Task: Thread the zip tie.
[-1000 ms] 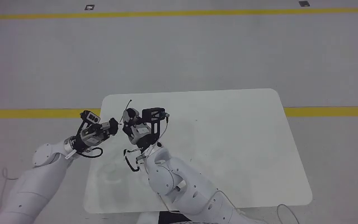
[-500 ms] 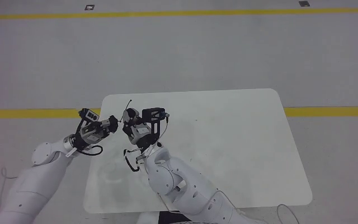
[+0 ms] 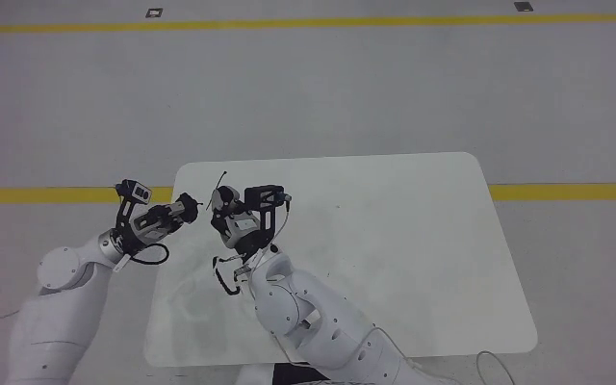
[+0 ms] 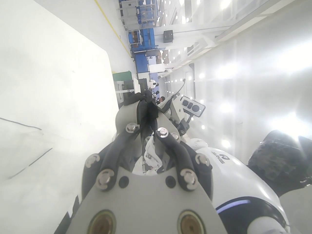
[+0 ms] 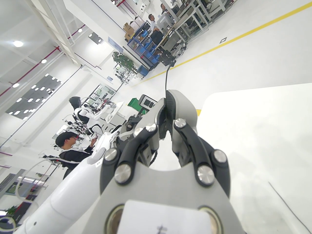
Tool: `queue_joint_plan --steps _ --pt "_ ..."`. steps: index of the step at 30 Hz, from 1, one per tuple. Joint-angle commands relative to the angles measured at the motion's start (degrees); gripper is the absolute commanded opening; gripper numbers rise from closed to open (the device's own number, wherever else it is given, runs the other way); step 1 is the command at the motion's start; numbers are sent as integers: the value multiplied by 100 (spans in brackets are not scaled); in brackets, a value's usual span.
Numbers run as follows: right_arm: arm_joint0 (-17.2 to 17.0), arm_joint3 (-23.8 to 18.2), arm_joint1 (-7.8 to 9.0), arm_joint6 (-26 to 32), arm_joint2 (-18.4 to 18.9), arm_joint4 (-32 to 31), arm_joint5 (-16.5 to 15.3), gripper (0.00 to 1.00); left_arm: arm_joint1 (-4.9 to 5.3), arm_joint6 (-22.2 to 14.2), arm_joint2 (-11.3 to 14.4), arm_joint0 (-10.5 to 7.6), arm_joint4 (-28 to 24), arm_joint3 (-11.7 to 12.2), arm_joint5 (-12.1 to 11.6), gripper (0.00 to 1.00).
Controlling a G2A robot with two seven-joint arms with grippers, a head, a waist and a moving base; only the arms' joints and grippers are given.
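The right end effector (image 5: 167,108) clamps the zip tie (image 5: 166,81) upright above the desk (image 3: 404,250), head free, apparently presenting it to the closed left end effector (image 4: 146,105) nearby.

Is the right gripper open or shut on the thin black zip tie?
Shut; right gripper pinches the thin black zip tie, head protruding.

We see a smooth white table (image 3: 414,250), a bit shiny. The zip tie (image 5: 166,81) is thin, black, maybe plastic. The right gripper (image 5: 168,99) has shiny metal pins (image 5: 180,122).
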Motion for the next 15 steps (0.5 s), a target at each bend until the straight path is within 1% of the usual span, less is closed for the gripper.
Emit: queue_joint_plan --steps 1,3,9,11,13,15 --pt "0 0 0 0 0 0 0 0 -156 -118 -165 38 66 -8 0 0" --pt "0 0 0 0 0 0 0 0 -293 -247 -319 47 128 0 0 0" --pt "-7 1 1 -1 4 -2 -7 0 -293 -247 -319 47 128 0 0 0" --pt "-34 30 1 -57 17 -91 -1 0 -293 -247 -319 47 128 0 0 0" --pt "-21 106 -23 -195 -33 -215 119 0 -293 -247 -319 47 128 0 0 0" --pt "37 204 -51 -359 -99 -246 302 0 -293 -247 -319 47 128 0 0 0"
